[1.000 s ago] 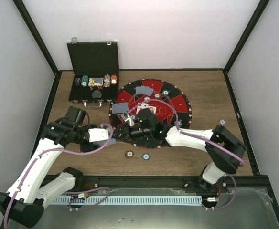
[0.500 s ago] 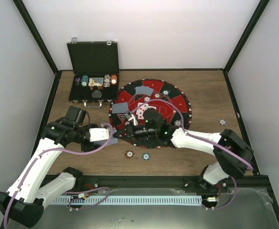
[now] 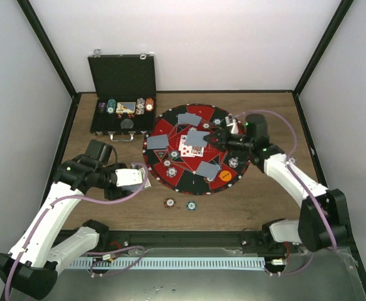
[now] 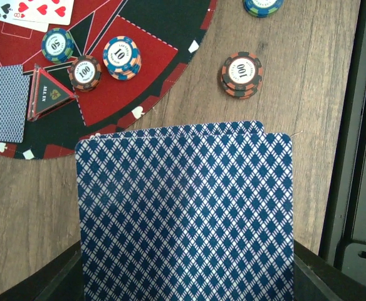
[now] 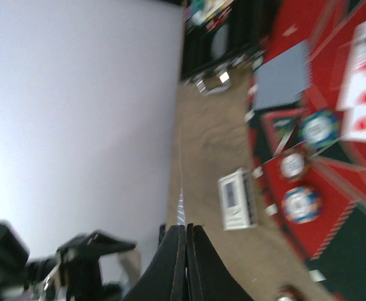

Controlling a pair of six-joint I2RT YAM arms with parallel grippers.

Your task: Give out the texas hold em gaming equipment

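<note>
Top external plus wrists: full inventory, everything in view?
case: 1, black, open, far left, chips inside.
mat: 1, red and black, round, table centre.
face-down cards: 4, grey-blue, on mat.
face-up cards: count unclear, white, mat centre.
orange button: 1, mat's near edge.
chips on mat: several, mixed colours.
loose chips: 2, brown-red and teal, on wood just off the mat's near edge.
left gripper: part-open on held cards, blue-backed, near-left of mat.
right gripper: shut on edge-on card, over mat's far right.
</note>
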